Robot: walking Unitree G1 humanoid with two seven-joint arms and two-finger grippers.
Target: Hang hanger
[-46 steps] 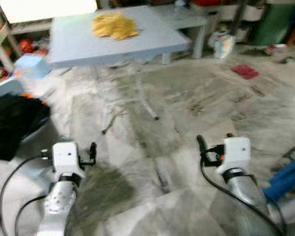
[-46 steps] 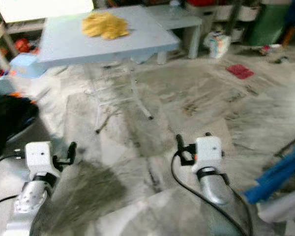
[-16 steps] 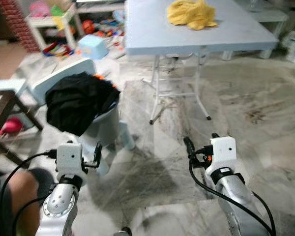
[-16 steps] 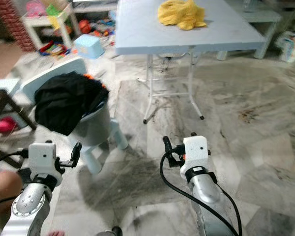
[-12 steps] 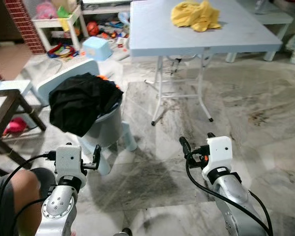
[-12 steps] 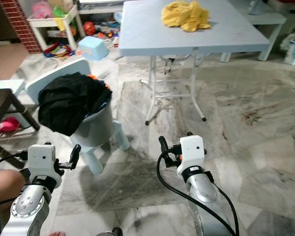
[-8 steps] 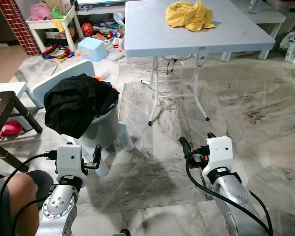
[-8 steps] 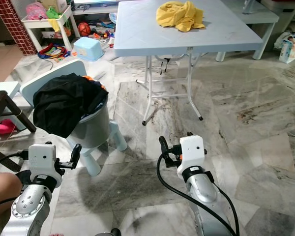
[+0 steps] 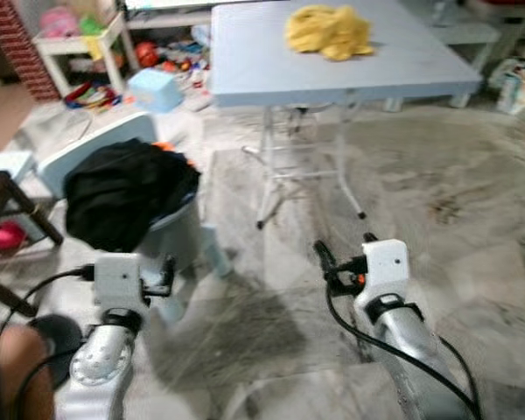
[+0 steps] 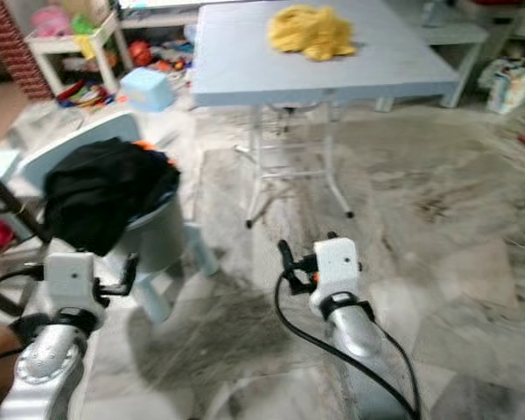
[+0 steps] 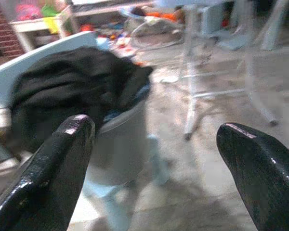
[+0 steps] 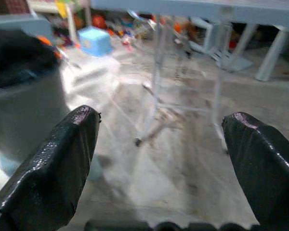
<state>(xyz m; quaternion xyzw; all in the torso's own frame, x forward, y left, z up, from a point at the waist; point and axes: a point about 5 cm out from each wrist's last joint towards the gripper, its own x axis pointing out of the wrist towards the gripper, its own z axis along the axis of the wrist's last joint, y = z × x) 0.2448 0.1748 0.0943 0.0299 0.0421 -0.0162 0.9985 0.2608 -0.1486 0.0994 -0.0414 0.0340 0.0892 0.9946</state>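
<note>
My left gripper [image 9: 167, 265] is held low at the lower left, open, with nothing between its fingers [image 11: 62, 159]. In front of it, a heap of black clothes [image 9: 122, 188] lies in a grey bucket on a pale blue chair; the same black clothes [image 11: 67, 91] appear in the left wrist view. My right gripper [image 9: 341, 249] is open and empty over the bare marble floor [image 9: 437, 201], its fingers [image 12: 260, 159] spread wide. Beyond both stands a light blue folding table [image 9: 262, 61] with a crumpled yellow cloth [image 9: 328, 31] on top.
The table's thin metal legs [image 9: 350, 184] stand ahead of the right gripper. Toys and a small blue stool [image 9: 153, 87] clutter the far left. A dark wooden chair [image 9: 4, 197] is at the left edge, and a person's knee [image 9: 13, 376] at the lower left.
The whole picture has shifted a little to the left and blurred, so the camera is moving. Both arms have moved with fingers apart.
</note>
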